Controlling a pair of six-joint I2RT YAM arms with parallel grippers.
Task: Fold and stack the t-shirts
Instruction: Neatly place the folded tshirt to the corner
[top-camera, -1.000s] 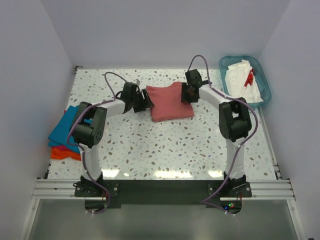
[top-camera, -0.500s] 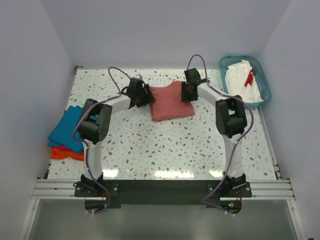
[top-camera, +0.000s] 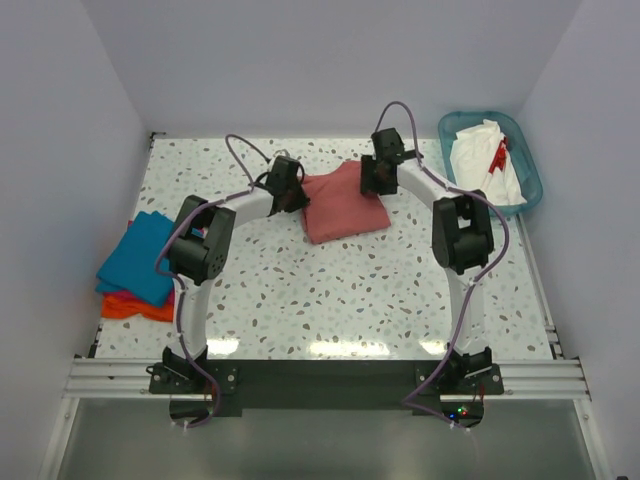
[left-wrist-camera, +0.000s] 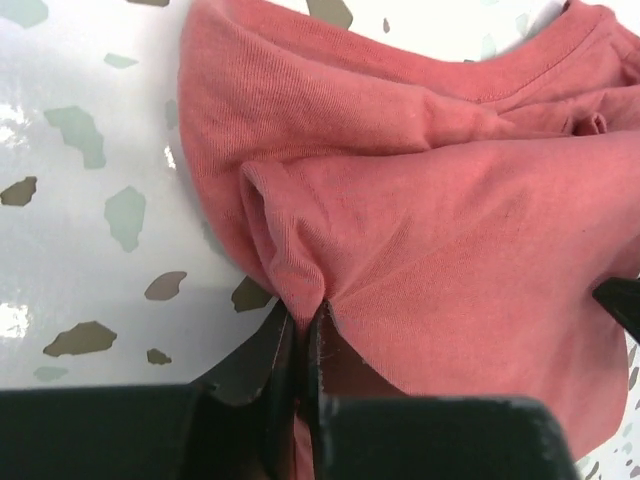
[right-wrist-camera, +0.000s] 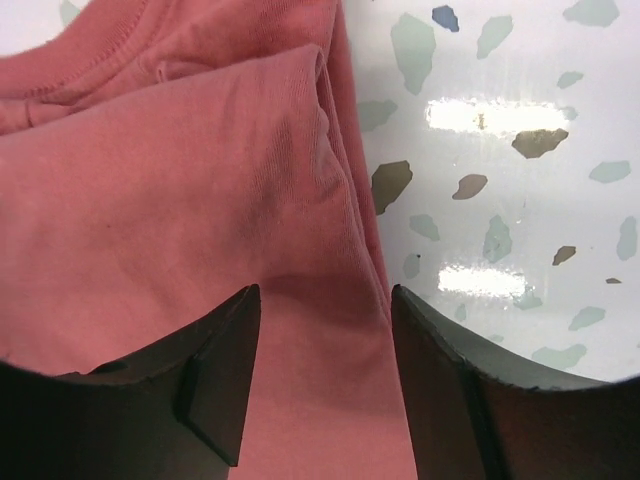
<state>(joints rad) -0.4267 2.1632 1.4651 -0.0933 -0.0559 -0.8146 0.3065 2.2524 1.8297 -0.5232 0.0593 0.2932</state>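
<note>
Our left gripper (left-wrist-camera: 300, 335) is clenched on the red shirt's (top-camera: 343, 205) left edge, while our right gripper (right-wrist-camera: 325, 298) hangs released over its right edge.

We looked down from a fixed camera above and behind the arm bases, facing the far wall and taking in the whole speckled table (top-camera: 330, 290). Each wrist camera sat very close, looking along the left gripper (left-wrist-camera: 302, 320) or the right gripper (right-wrist-camera: 325, 300) at the tabletop. All three views shared the salmon-red t-shirt (top-camera: 345, 205): the left wrist showed its left edge, the right wrist its right edge.
</note>
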